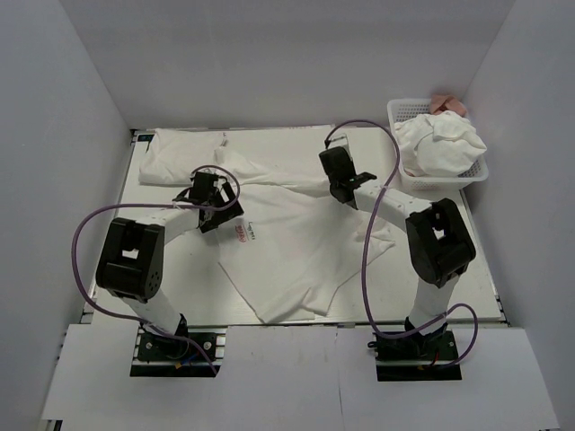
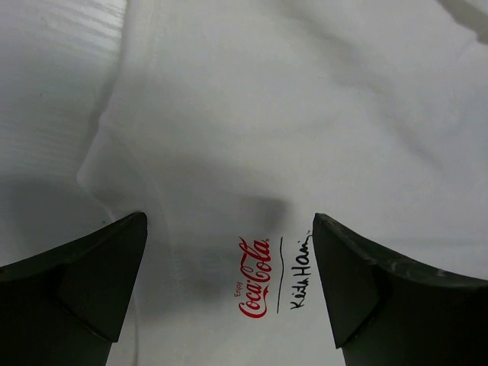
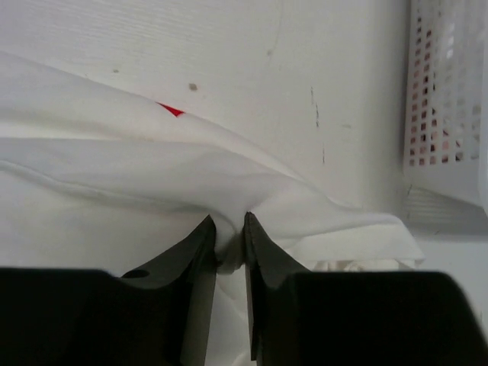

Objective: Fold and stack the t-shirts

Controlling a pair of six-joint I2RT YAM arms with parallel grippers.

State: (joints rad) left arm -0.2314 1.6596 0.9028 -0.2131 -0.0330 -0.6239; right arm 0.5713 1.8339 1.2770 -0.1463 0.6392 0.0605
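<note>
On the table (image 1: 460, 256), left end effector (image 2: 229, 229) gapes; right end effector (image 3: 229, 230) pinches 1 t-shirt (image 3: 114, 168).

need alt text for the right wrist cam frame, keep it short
Jaws pinch a raised fold of a white t-shirt at the bottom centre, fabric bunched between them. The t-shirt lies spread across a white table, and a white perforated basket stands at the right edge.

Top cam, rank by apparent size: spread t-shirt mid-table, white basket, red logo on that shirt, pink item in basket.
1. spread t-shirt, clearly the largest.
2. white basket.
3. pink item, though it is partly hidden.
4. red logo, the smallest.
</note>
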